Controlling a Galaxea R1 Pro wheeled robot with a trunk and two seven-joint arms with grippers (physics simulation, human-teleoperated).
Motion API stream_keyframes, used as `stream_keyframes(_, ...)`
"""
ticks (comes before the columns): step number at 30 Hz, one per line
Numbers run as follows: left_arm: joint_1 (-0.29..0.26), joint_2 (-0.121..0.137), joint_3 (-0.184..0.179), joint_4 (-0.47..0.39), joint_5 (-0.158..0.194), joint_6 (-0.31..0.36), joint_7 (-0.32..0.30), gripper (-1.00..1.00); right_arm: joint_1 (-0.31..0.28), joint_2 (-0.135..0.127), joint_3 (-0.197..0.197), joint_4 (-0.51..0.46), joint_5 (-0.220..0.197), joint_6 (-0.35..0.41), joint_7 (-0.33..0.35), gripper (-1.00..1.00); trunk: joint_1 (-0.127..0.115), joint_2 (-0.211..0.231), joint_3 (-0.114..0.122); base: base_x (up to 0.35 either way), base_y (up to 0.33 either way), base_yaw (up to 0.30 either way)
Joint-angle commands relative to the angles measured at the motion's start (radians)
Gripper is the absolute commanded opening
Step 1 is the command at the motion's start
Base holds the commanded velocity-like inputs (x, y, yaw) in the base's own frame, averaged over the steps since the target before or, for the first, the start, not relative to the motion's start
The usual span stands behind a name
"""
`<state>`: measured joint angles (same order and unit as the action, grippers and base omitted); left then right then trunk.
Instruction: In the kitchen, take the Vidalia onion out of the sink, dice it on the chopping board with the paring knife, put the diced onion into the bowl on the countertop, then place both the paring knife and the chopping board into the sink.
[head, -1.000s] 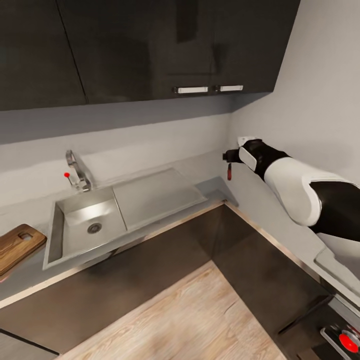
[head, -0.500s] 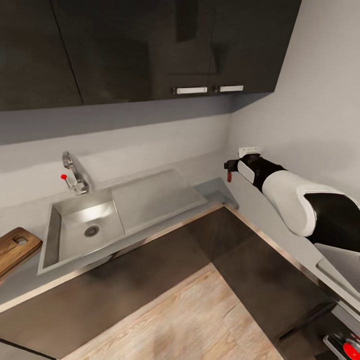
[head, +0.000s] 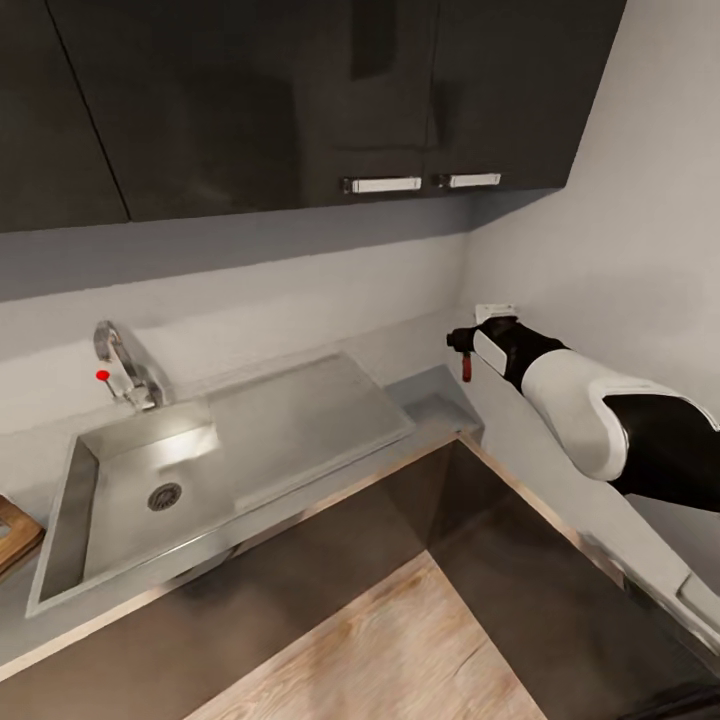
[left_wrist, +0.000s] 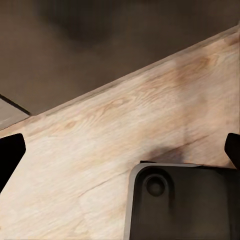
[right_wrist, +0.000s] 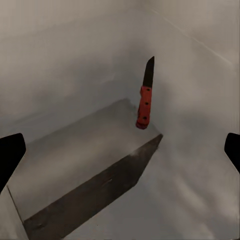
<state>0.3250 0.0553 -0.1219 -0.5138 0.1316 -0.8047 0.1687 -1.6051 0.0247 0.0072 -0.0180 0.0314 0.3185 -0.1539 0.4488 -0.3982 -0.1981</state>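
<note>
Reaching arm: the right one, stretched toward the tabletop (head: 435, 400) corner by the wall.
Right hand (right_wrist: 120, 150): fingers spread wide, gripping nothing.
Paring knife (right_wrist: 145, 97): red handle, dark blade pointing up, upright ahead of the right hand above the corner; it seems to be against the wall, but contact is unclear.
Sink (head: 120, 520): well apart from the knife, with the tap (head: 125, 370) behind the basin.
Chopping board (head: 10, 530): one corner showing beside the sink.
Left hand (left_wrist: 120, 150): fingers wide, over the wooden floor (left_wrist: 100, 125).

The grey table (head: 425, 395) runs along the wall into a corner. The sink (head: 150, 495) is set into it, drainboard toward the corner. A board (head: 12, 532) lies beside the sink's far end.
</note>
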Motion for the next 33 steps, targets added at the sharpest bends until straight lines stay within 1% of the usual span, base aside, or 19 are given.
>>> stream_keyframes(1,0.000,0.001,-0.009,-0.002,0.010,-0.001,0.005,1.00,0.002,0.001,0.001,-0.002,0.003,0.007,-0.003,1.00,0.001,-0.002,-0.002,0.317,-0.026,0.000)
stream_keyframes(7,0.000,0.001,-0.009,-0.002,0.010,-0.002,0.005,1.00,0.007,-0.001,0.001,-0.002,0.003,-0.003,-0.003,1.00,0.001,-0.002,-0.002,0.279,-0.053,0.000)
stream_keyframes(15,0.000,0.001,-0.009,-0.002,0.010,-0.001,0.005,1.00,0.028,-0.002,-0.002,-0.002,0.003,-0.008,-0.003,1.00,0.001,-0.002,-0.002,0.050,-0.004,0.000)
stream_keyframes(18,0.000,0.001,-0.009,-0.002,0.010,-0.001,0.005,1.00,0.031,-0.001,-0.001,-0.001,0.003,-0.008,-0.003,1.00,0.001,-0.002,-0.002,0.156,0.000,0.000)
stream_keyframes(23,0.000,0.001,-0.009,-0.002,0.010,-0.001,0.006,1.00,0.059,-0.001,-0.002,-0.002,0.002,-0.009,-0.003,1.00,0.001,-0.002,-0.002,0.273,0.000,0.000)
stream_keyframes(25,0.000,0.001,-0.009,-0.002,0.010,-0.001,0.006,1.00,0.077,-0.001,-0.002,-0.002,0.002,-0.023,-0.003,1.00,0.001,-0.002,-0.002,0.310,0.000,0.000)
stream_keyframes(29,0.000,0.001,-0.009,-0.002,0.010,-0.001,0.006,1.00,0.088,-0.002,-0.003,-0.001,0.002,-0.055,-0.003,1.00,0.001,-0.002,-0.002,0.314,-0.001,0.000)
stream_keyframes(33,0.000,0.001,-0.009,0.004,0.010,-0.001,0.005,1.00,0.099,-0.002,-0.003,0.000,0.002,-0.064,-0.003,1.00,0.001,-0.002,-0.002,0.234,-0.022,0.000)
